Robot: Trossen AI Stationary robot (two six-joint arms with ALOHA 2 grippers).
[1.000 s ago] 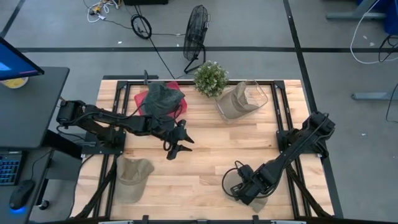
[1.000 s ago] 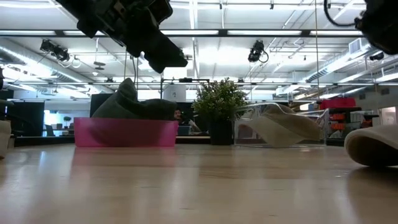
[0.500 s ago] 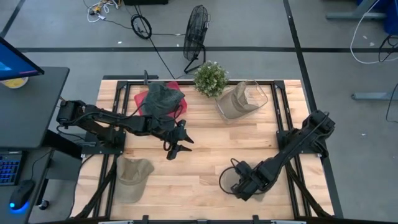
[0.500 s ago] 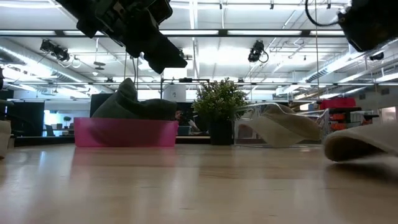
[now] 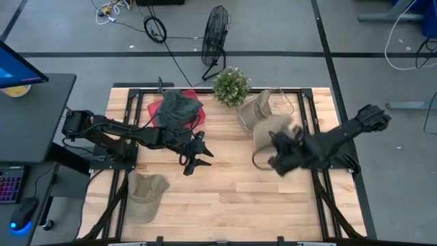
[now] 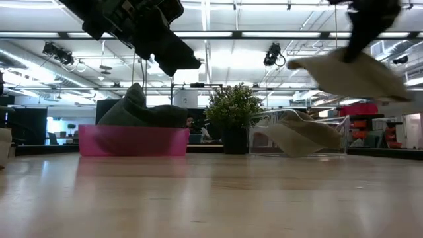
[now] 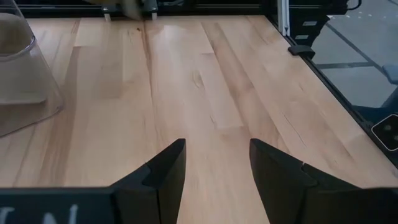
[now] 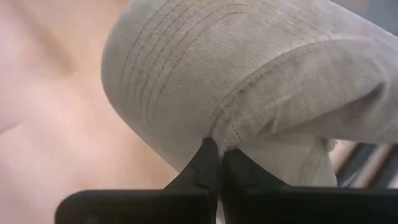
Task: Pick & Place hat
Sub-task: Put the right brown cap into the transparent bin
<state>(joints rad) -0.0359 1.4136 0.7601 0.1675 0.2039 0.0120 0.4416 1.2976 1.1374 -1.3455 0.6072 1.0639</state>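
Right arm carries a beige cap high over the wooden table (image 5: 225,191), right of centre in the overhead frame.

The right gripper (image 8: 216,163) is pinched together on the cap (image 8: 249,81), gripping its fabric edge so it hangs clear, near the clear bin (image 5: 285,102), probably its destination. At centre left, the left gripper (image 7: 214,171) waits with fingers apart, empty, beside the pink bin (image 6: 132,141).
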